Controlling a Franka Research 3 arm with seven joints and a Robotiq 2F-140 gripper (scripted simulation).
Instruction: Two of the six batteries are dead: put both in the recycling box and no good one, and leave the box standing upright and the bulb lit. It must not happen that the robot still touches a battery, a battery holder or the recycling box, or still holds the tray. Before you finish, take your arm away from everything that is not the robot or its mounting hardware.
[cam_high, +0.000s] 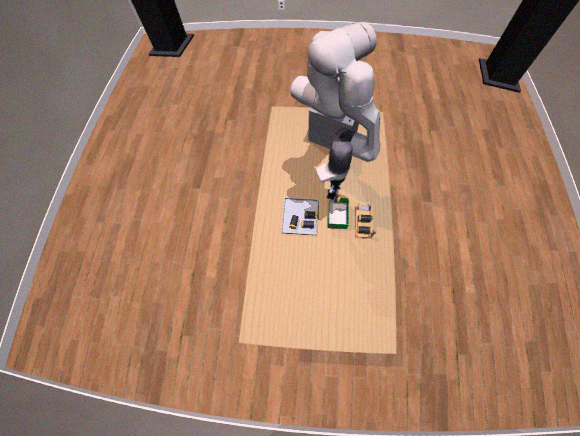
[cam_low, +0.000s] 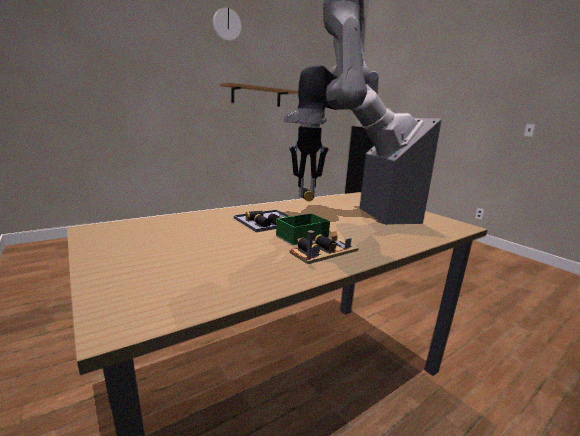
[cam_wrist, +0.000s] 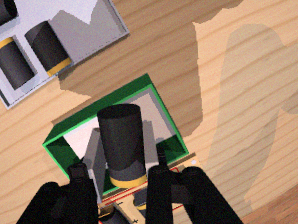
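Observation:
My gripper (cam_high: 335, 196) (cam_low: 307, 192) is shut on a black battery with a yellow end (cam_low: 309, 196) (cam_wrist: 121, 142), held above the green recycling box (cam_high: 338, 226) (cam_low: 290, 231) (cam_wrist: 80, 117). The box stands upright; its pale floor shows no battery, though part is hidden in the wrist view. Three batteries (cam_high: 294, 221) (cam_high: 310, 214) (cam_high: 308, 224) lie in the grey tray (cam_high: 290, 209) (cam_wrist: 92, 37). The holder board (cam_low: 332, 254) carries two batteries (cam_high: 365, 218) (cam_high: 364, 230); its slot nearest the robot base is empty. I cannot make out the bulb or whether it is lit.
The box stands between the tray and the holder on the wooden table (cam_high: 320, 300) (cam_low: 175, 275). A dark upright post (cam_low: 310, 239) rises at one end of the holder. The robot's base block (cam_low: 395, 190) stands at the table's far end.

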